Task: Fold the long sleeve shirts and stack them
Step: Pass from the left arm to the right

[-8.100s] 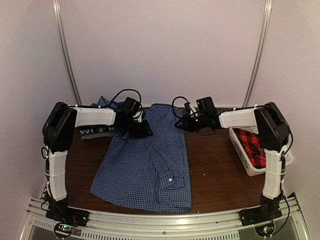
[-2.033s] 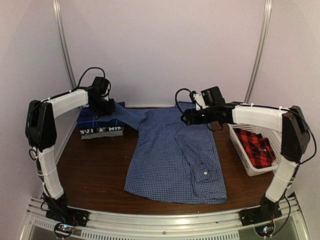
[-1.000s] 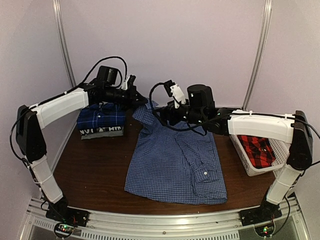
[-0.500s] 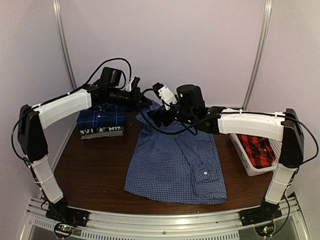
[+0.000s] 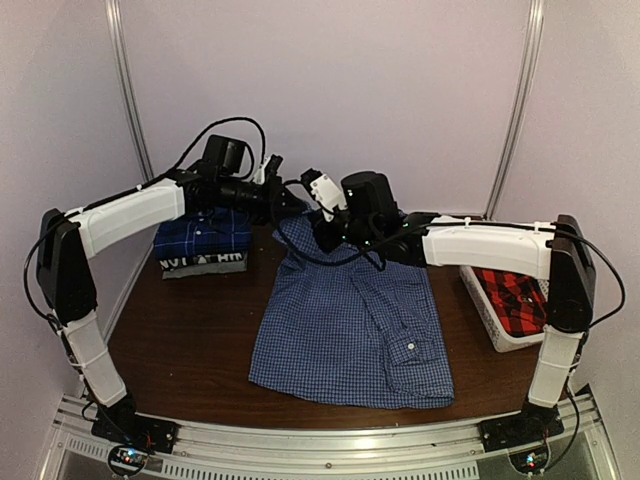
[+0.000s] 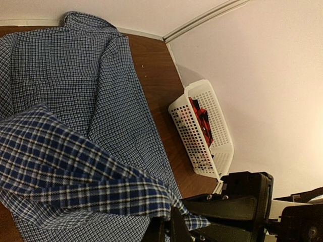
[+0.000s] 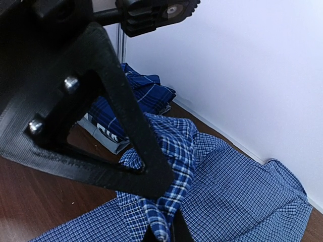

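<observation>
**Sleeve fold in hand on the fine-check shirt**

Top view: the fine-check shirt (image 5: 350, 320) lies spread across the middle of the counter (image 5: 180, 340). The left hand (image 5: 285, 205) and right hand (image 5: 322, 238) meet above its upper-left corner.

Left wrist view: at the bottom edge of the frame, the left hand is pinched shut on what looks like the shirt's sleeve (image 6: 91, 186).

Right wrist view: the right hand is clamped on the same cloth.

Next, probably: carry the sleeve across the body, lay it flat and let go.

A lab test booth: bare white walls (image 5: 330, 90), upright metal poles (image 5: 128, 100) and an aluminium base rail (image 5: 330, 438).
</observation>
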You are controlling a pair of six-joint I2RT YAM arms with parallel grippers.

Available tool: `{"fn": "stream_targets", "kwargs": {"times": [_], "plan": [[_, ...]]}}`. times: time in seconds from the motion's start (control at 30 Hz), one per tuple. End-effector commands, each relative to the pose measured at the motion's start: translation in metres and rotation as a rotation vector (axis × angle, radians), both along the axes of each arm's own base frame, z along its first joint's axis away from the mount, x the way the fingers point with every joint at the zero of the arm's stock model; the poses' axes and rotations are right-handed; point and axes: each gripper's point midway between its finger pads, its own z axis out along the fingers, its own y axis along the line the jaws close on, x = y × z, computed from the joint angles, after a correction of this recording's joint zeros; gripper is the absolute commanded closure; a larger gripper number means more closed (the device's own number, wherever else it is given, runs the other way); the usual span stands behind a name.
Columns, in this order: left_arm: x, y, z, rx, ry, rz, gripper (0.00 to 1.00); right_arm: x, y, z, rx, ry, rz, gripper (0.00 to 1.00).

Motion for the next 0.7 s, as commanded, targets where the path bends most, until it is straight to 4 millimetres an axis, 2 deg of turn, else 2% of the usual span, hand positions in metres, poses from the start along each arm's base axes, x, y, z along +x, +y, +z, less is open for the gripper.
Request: {"fn": "stream_targets", "kwargs": {"times": [0.0, 0.1, 0.23, 0.33, 0.43, 0.5, 0.67], "plan": [[0.005, -0.008, 0.021, -0.045, -0.058, -0.01, 0.86, 0.008, -0.01, 0.026, 0.068, -0.007, -0.048, 1.0], [0.008, -0.004, 0.028, -0.032, -0.077, 0.014, 0.75, 0.012, -0.02, 0.04, 0.112, 0.008, -0.062, 1.0], [0.013, 0.008, 0.042, -0.016, -0.118, 0.066, 0.67, 0.016, -0.033, 0.053, 0.152, 0.051, -0.073, 1.0], [0.015, 0.023, 0.052, 0.008, -0.15, 0.121, 0.6, 0.027, -0.05, 0.055, 0.183, 0.096, -0.102, 1.0], [0.012, 0.036, 0.054, 0.042, -0.169, 0.15, 0.57, 0.038, -0.071, 0.052, 0.201, 0.137, -0.142, 1.0], [0.008, 0.045, 0.048, 0.082, -0.167, 0.167, 0.55, 0.047, -0.091, 0.048, 0.202, 0.159, -0.191, 1.0], [-0.012, 0.067, -0.004, 0.205, -0.092, 0.181, 0.54, 0.053, -0.141, 0.036, 0.206, 0.203, -0.288, 1.0]]}}
